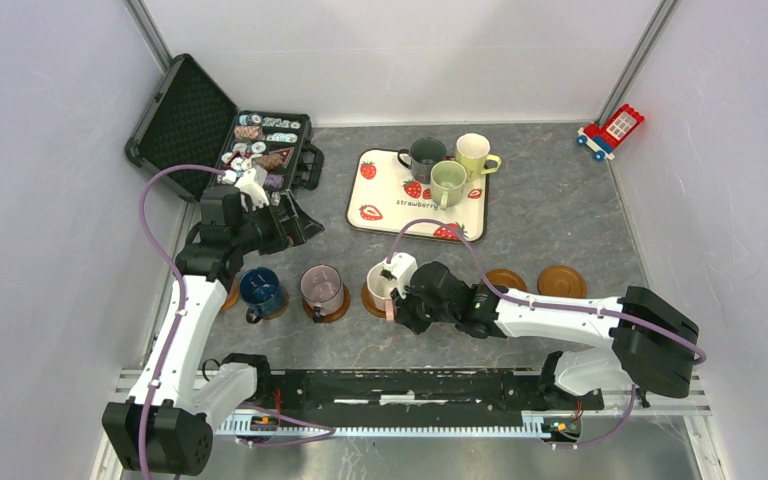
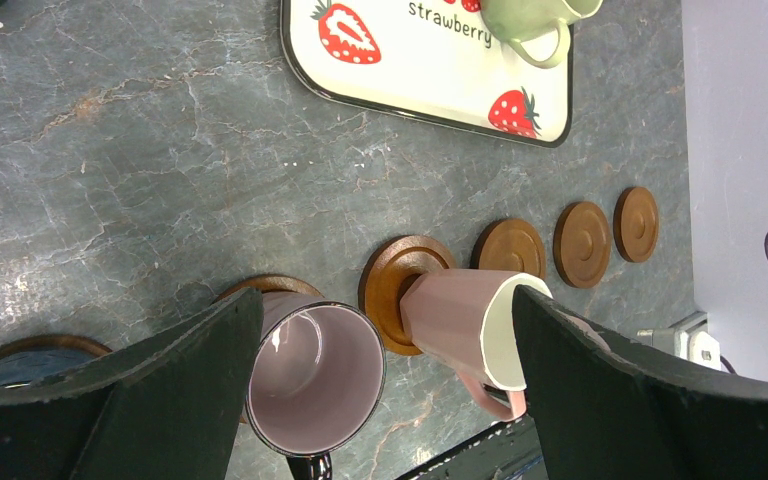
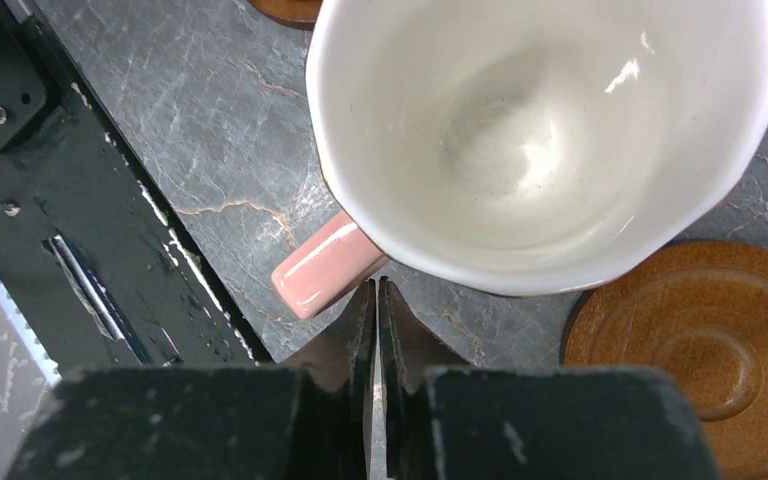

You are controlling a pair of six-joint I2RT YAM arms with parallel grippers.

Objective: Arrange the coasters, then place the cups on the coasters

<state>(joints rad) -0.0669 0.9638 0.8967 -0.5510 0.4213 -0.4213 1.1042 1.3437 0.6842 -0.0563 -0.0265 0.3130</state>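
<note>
Right tool (image 3: 378, 300) clenched on nothing, tips just beside the pink cup (image 3: 550, 130), which sits on a coaster (image 2: 392, 290) in the near row. Left tool (image 2: 385, 305) spread wide, empty, near the mauve cup (image 2: 315, 380). Farther back, the tray (image 1: 380, 205) carries three cups (image 1: 448, 180)

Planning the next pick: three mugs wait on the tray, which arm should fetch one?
Right, probably: the empty coasters lie on its side, just past the pink mug where the right gripper sits shut, with the tray beyond. The open left gripper is farther from those coasters.
</note>
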